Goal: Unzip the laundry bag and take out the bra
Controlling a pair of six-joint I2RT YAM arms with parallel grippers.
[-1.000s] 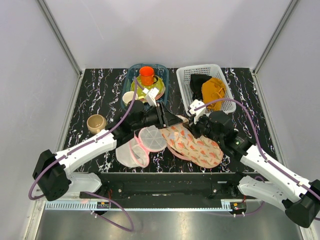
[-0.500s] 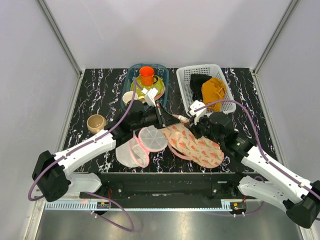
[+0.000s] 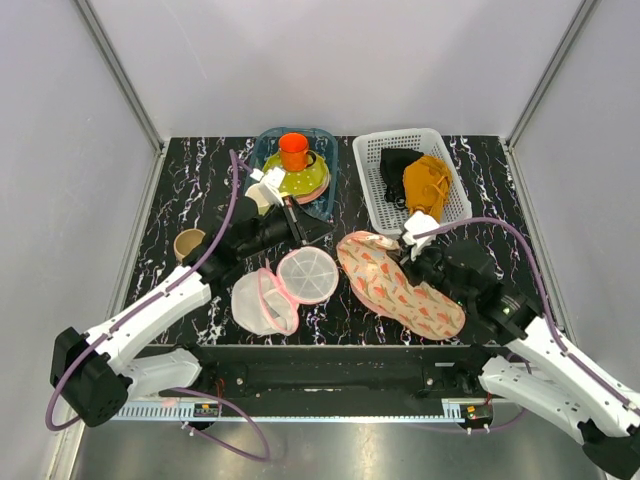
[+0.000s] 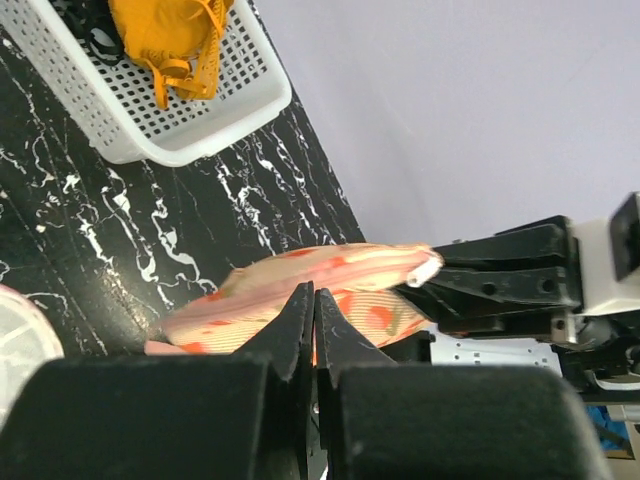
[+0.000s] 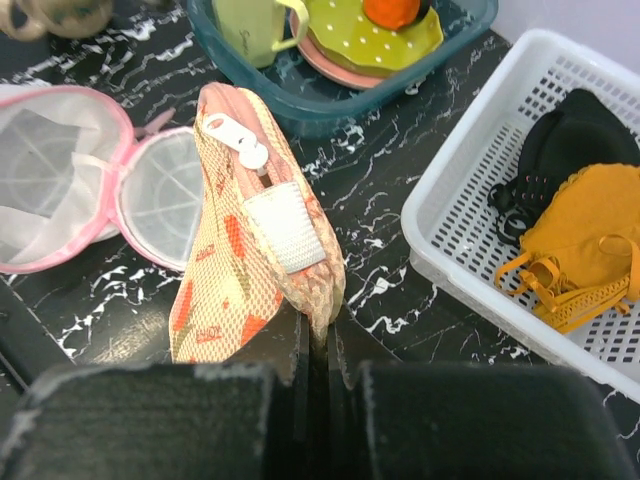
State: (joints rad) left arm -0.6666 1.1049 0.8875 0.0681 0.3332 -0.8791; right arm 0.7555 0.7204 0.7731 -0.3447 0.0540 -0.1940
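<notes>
R fingers (image 5: 200, 420) tight on laundry bag (image 3: 400, 290) edge; L fingers (image 4: 290, 330) closed, empty

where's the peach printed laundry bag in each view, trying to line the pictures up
Top external: the laundry bag lies right of centre, just below the white basket.
Left wrist: mid-frame, seen edge-on, with the basket at upper left.
Right wrist: centre-left, standing up from the bottom edge, with the basket at right.
Shared landmark: the white basket with the mustard garment in it shows in all three.
</notes>
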